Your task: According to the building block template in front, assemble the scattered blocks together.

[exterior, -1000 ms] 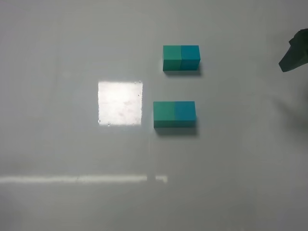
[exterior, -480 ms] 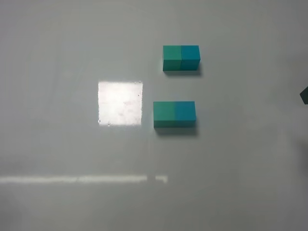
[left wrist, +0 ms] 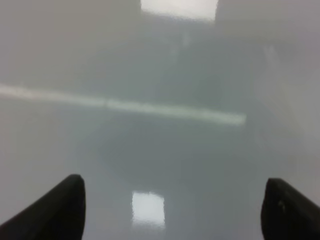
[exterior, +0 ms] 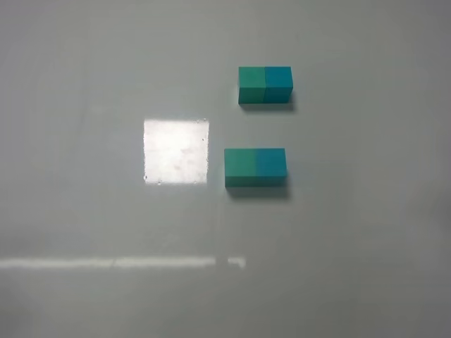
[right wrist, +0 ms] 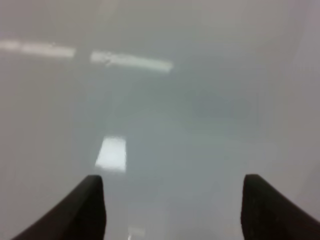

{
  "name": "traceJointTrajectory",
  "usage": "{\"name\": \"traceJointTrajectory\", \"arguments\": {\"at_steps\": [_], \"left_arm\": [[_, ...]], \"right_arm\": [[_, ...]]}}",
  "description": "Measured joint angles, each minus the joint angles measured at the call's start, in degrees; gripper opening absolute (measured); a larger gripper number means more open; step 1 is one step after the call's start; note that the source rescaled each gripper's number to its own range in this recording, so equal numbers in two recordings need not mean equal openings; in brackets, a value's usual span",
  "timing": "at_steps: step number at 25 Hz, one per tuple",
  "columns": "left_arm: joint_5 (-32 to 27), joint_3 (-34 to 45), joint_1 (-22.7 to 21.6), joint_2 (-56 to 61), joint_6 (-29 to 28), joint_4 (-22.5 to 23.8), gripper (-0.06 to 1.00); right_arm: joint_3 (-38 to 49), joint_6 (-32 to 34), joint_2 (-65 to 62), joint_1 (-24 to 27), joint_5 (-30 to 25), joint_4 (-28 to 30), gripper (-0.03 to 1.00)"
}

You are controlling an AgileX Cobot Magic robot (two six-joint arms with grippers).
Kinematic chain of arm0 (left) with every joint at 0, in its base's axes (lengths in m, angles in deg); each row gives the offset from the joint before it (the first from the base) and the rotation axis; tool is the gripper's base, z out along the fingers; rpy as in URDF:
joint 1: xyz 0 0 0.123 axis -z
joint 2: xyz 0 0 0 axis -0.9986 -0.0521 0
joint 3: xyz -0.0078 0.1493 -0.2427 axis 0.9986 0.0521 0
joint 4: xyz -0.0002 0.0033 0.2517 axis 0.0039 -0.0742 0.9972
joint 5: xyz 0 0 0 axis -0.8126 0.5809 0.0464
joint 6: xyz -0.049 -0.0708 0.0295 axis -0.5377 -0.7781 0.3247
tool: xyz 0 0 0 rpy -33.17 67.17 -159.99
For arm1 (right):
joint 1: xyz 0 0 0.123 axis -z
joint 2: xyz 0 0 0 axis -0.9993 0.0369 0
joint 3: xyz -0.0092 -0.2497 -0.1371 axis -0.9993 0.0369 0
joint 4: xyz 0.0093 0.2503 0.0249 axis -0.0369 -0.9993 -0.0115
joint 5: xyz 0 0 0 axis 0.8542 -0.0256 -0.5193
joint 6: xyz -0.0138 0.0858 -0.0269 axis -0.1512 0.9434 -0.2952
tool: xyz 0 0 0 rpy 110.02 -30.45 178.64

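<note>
Centrally, template (exterior: 265, 84) near joined blocks (exterior: 256, 166); bare table (exterior: 84, 211) all around.

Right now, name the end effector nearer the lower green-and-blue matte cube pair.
Cannot tell: left end effector and right end effector are outside the overhead view showing the cube pair.

Even, soft overhead light; a bright square glare patch (exterior: 176, 151) sits mid-table (exterior: 84, 70), a streak nearer the front edge (both wrist views are hazy, unfocused).
</note>
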Motion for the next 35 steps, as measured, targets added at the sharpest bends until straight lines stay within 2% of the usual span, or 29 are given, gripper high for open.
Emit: {"name": "traceJointTrajectory", "arguments": {"at_steps": [11,16,20,35], "left_arm": [[0.0,0.0,0.0,0.0,0.0,0.0,0.86],[0.0,0.0,0.0,0.0,0.0,0.0,0.86],[0.0,0.0,0.0,0.0,0.0,0.0,0.86],[0.0,0.0,0.0,0.0,0.0,0.0,0.86]], "right_arm": [[16.59,0.72,-25.81,0.0,0.61,-0.91,0.45],[19.86,-0.93,-31.91,0.0,-2.71,-2.51,0.37],[20.06,1.93,-32.36,0.0,-2.74,-2.59,0.31],[20.25,4.72,-32.36,0.0,-2.74,-2.59,0.31]]}}
